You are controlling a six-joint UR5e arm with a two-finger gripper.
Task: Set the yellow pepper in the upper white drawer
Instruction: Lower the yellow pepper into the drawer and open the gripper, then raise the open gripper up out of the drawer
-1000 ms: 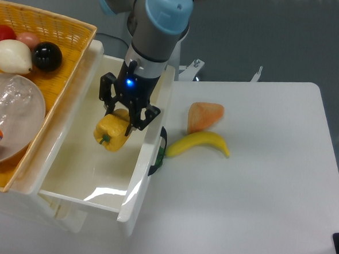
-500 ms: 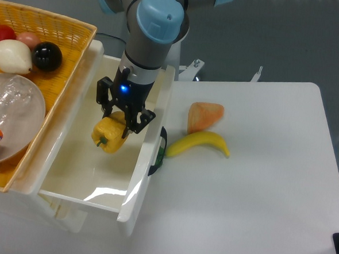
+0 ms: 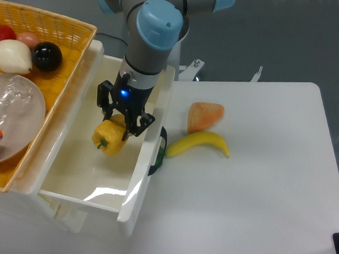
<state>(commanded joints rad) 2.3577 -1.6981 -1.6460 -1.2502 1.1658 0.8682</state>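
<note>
Landmark: you can read everything off the upper white drawer [image 3: 69, 172], pulled open with its dark handle [image 3: 159, 152] facing the table [image 3: 256, 213].
Yellow pepper: the yellow pepper [image 3: 110, 138] sits inside the drawer's walls, toward the handle side and nearer the back than the front corner. You cannot tell whether it touches the floor or hangs just above it.
Gripper: the gripper [image 3: 122, 122] comes down from above with its black fingers on either side of the pepper's top, pinching it; no gap shows between the fingers and the fruit.
Step in hand: by your view this is the lowering and release stage. The pepper is already over the right compartment, so carrying is done and letting go is not yet done.
Next move: you want the fingers spread and the arm lifted straight up, keeping clear of the handle-side wall, which is just beside the wrist.
Risk: if it is released high, the glossy pepper may roll on the smooth floor, though the deep walls should keep it in.
Beyond the drawer: a banana [image 3: 198, 144] and an orange wedge [image 3: 205, 115] lie on the table past the handle; a wicker basket [image 3: 60, 34] sits on the opposite side.
</note>
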